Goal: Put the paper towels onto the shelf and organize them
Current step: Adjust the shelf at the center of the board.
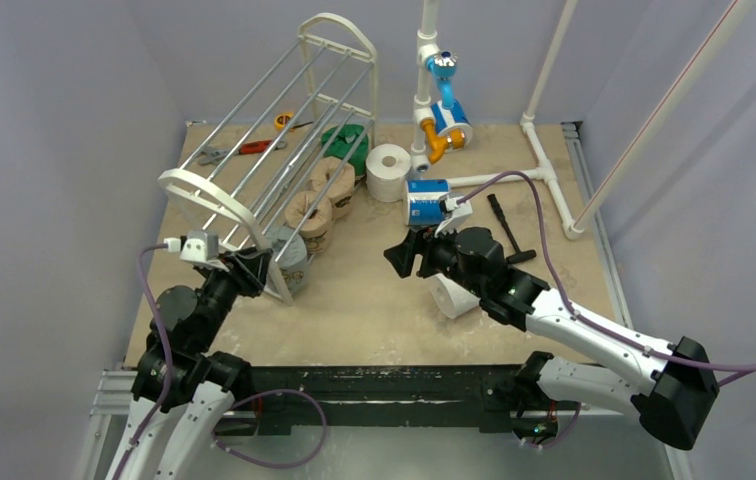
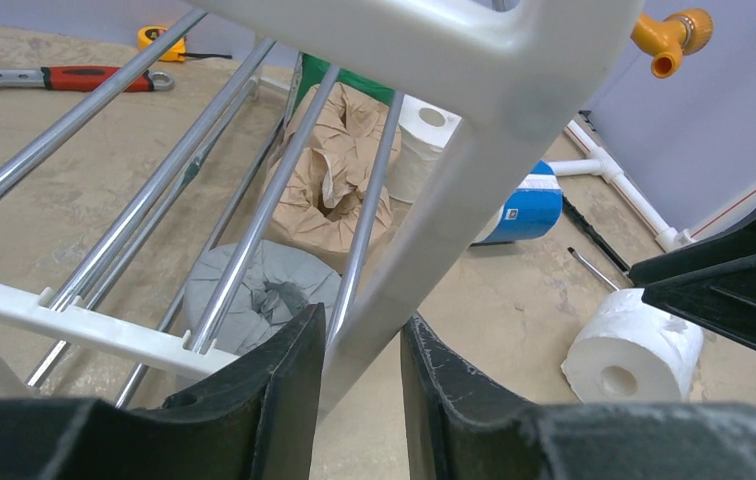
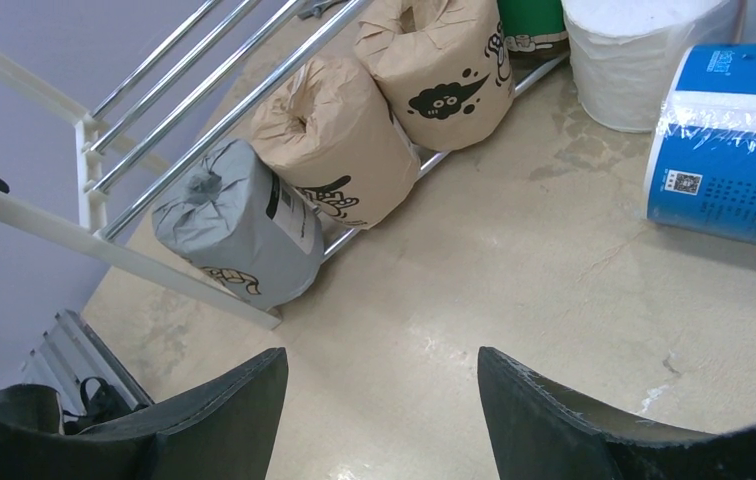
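The shelf (image 1: 284,110) stands tilted at the table's back left. My left gripper (image 1: 254,268) is shut on the white leg of its near arched end frame (image 2: 434,230); the jaws (image 2: 362,318) press on both sides of the leg. Under the rods, in a row, sit a grey roll (image 1: 292,262), two tan rolls (image 1: 309,218) and a green roll (image 1: 346,140). A white roll (image 1: 388,172) and a blue-white roll (image 1: 427,200) are beside the shelf. Another white roll (image 1: 451,295) lies under my right arm. My right gripper (image 1: 401,258) is open and empty over bare table (image 3: 382,358).
A white pipe frame (image 1: 539,150) with blue and orange fittings (image 1: 444,110) stands at the back right. A red-handled wrench (image 1: 254,147) and a yellow tape measure (image 1: 284,120) lie behind the shelf. A black tool (image 1: 502,225) lies near the blue-white roll.
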